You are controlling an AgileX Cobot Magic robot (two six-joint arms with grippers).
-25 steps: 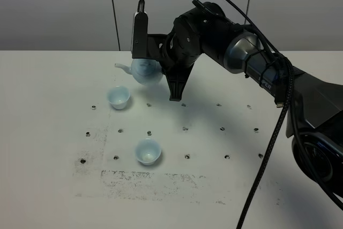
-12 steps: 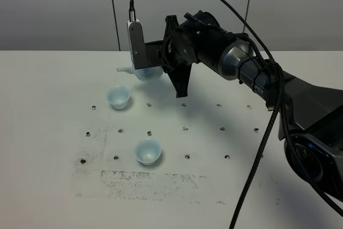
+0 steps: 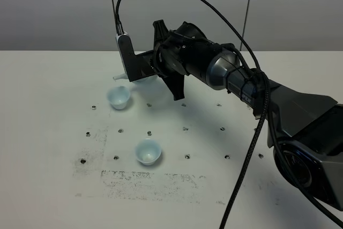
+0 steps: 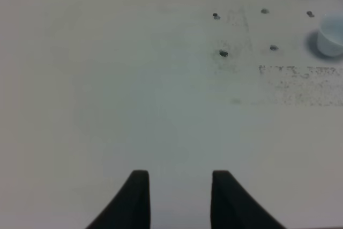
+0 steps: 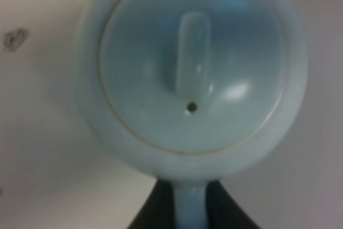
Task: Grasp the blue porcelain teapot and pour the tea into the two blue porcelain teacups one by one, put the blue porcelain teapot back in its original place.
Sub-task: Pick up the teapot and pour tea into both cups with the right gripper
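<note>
Aloft, the teapot (image 5: 190,73): right gripper (image 5: 190,210) clamped on its handle, spout held near the first cup (image 3: 118,97), apparently lined up to pour.
First cup: stood on the table (image 3: 48,132), just below the teapot's spout.
Second cup (image 3: 148,151): sat farther from the teapot, nothing blocking it.
Left gripper (image 4: 179,197): hung well away from the teapot, jaws parted and empty.
</note>
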